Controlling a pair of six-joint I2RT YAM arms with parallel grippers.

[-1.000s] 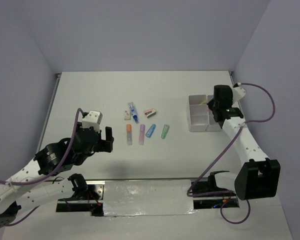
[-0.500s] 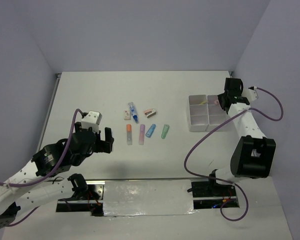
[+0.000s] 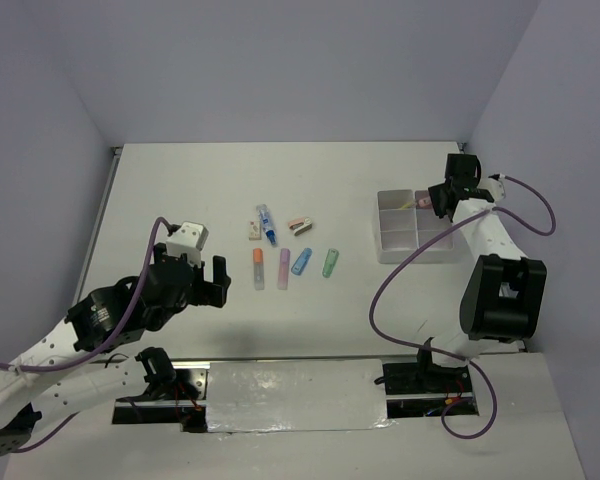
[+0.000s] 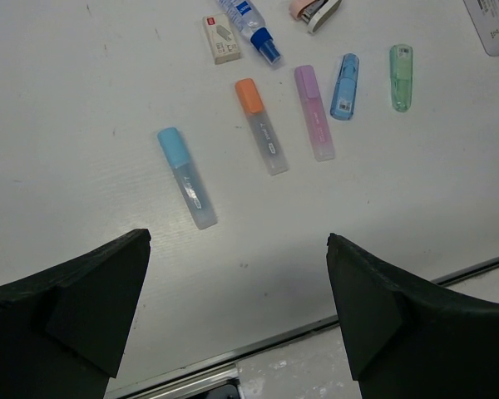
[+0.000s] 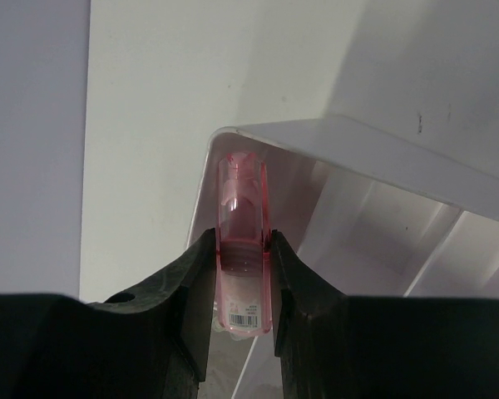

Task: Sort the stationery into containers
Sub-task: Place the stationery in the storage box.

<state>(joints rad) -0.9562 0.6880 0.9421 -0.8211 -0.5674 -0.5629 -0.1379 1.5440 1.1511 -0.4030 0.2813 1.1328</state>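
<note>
My right gripper (image 5: 241, 243) is shut on a pink marker (image 5: 242, 199), which points down over the far corner of the translucent-white containers (image 5: 374, 148). From above, that gripper (image 3: 442, 198) hangs at the far right edge of the containers (image 3: 398, 243). On the table lie a light-blue marker (image 4: 187, 177), an orange marker (image 4: 260, 126), a purple marker (image 4: 313, 112), a blue marker (image 4: 344, 86), a green marker (image 4: 401, 76), a white eraser (image 4: 221, 39) and a blue-white tube (image 4: 251, 22). My left gripper (image 4: 237, 241) stands open above the table's near edge, short of the light-blue marker.
A small pink and white item (image 3: 300, 224) lies beyond the row of markers. The table's metal front edge (image 4: 266, 345) runs just under my left gripper. The side wall stands close to the right of the containers.
My right gripper has turned and come down a little with the pink marker at the containers' far right corner. The left arm has hardly moved.
</note>
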